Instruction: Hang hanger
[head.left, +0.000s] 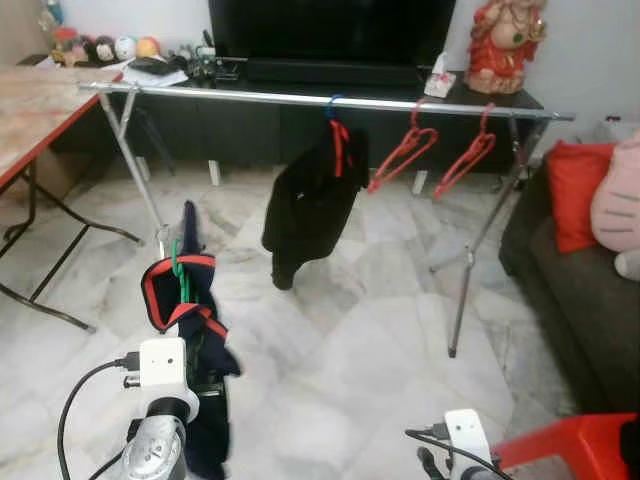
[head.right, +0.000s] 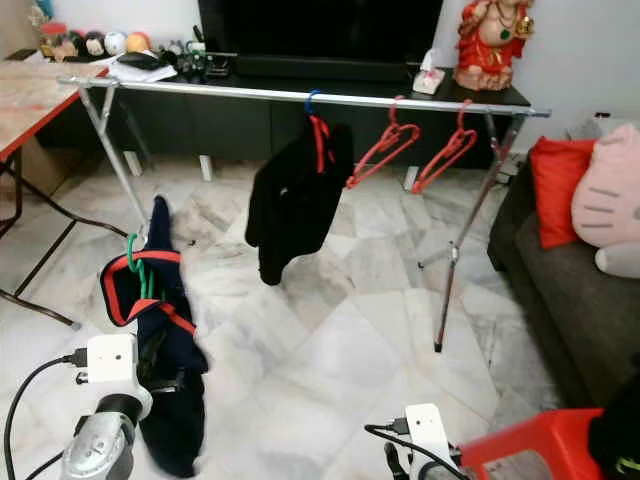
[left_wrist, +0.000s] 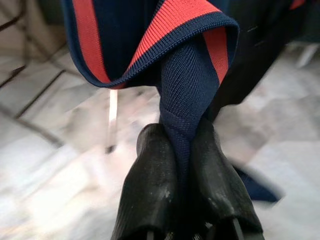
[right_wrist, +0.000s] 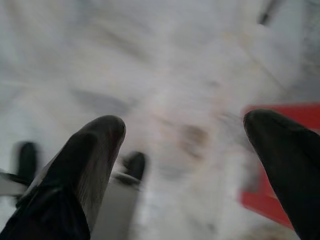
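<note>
Hanger (head.left: 179, 268) (green, carrying a navy garment (left_wrist: 185, 75)) — left fingers (left_wrist: 150, 195) clenched on the cloth — right fingers (right_wrist: 95, 155) spread wide, empty.

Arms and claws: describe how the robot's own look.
Left arm: silver metal, white camera box on the wrist, black cable looping off it. Right arm: same white box and black cable. Left claw and right claw: two long, smooth, rounded black fingers each.

A green plastic hanger (head.left: 179, 268) carrying a navy garment with red-orange trim (head.left: 190, 330) hangs low at seven o'clock, its cloth pinched in the left end effector (left_wrist: 182, 150), well short of the long silver clothes rail (head.left: 300, 99) at twelve o'clock.
</note>
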